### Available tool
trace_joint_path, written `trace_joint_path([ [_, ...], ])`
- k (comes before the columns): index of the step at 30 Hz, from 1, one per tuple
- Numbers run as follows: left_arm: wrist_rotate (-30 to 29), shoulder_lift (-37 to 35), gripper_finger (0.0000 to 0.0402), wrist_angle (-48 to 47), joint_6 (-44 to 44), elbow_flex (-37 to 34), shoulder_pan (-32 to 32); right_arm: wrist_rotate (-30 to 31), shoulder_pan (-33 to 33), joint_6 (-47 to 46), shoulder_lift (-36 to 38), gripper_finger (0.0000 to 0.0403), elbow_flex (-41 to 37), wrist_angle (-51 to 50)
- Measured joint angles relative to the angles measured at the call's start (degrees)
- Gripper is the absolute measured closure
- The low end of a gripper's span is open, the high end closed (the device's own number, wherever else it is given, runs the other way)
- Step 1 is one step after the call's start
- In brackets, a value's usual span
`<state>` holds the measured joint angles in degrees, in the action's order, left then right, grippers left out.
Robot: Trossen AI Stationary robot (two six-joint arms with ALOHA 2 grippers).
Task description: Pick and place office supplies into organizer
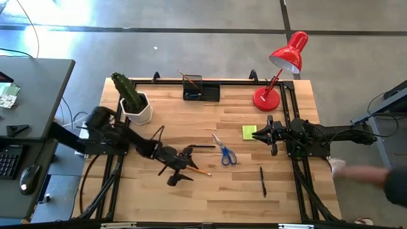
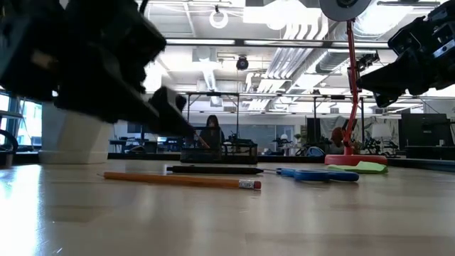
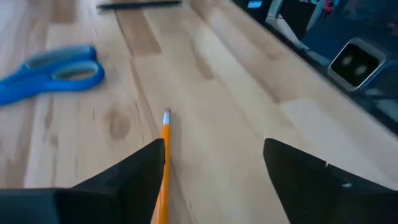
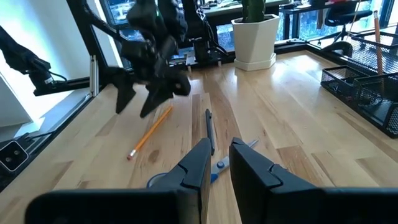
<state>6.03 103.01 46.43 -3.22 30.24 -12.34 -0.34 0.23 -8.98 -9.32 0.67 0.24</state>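
My left gripper (image 1: 186,167) hangs open just above the table's near middle, tilted down over the bare end of an orange pencil (image 3: 165,155) that lies flat. The pencil's eraser end (image 3: 166,115) points away from the fingers, and nothing is held. Past the pencil lie a black pen (image 1: 202,147), blue-handled scissors (image 1: 224,151), a yellow-green sticky pad (image 1: 248,131) and a second pen (image 1: 262,181). The black organizer (image 1: 201,89) stands at the far edge. My right gripper (image 4: 219,155) waits at the right side with a narrow gap between its fingers and nothing in it.
A white pot with a cactus (image 1: 133,102) stands at the far left and a red desk lamp (image 1: 280,70) at the far right. Black rails frame the table's sides. A person's hand (image 1: 365,173) shows off the table's right edge.
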Motion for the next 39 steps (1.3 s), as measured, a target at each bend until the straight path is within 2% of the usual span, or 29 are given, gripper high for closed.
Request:
trace_joint_path([
  [6, -1.13, 7.27, 0.0199, 6.49, -0.02, -0.04, 0.49, -0.02, -0.02, -0.01, -0.02, 0.0351, 0.00, 0.01],
  [11, -0.92, 8.84, 0.0225, 8.03, 0.00, -0.02, 2.82, -0.07, -0.02, 0.01, -0.02, 0.0351, 0.00, 0.01],
  [18, 1.66, 9.20, 0.0224, 9.72, 0.81, -0.02, 6.13, -0.07, -0.02, 0.00, -0.02, 0.0352, 0.00, 0.01],
  [31, 0.49, 19.49, 0.0242, 22.78, 3.12, 0.20, 8.70, -0.09, 0.00, 0.00, -0.02, 0.0350, 0.00, 0.00],
  [39, -1.74, 20.32, 0.0261, 21.87, 5.86, 0.31, 8.52, -0.09, -0.02, -0.01, -0.02, 0.0351, 0.00, -0.01],
])
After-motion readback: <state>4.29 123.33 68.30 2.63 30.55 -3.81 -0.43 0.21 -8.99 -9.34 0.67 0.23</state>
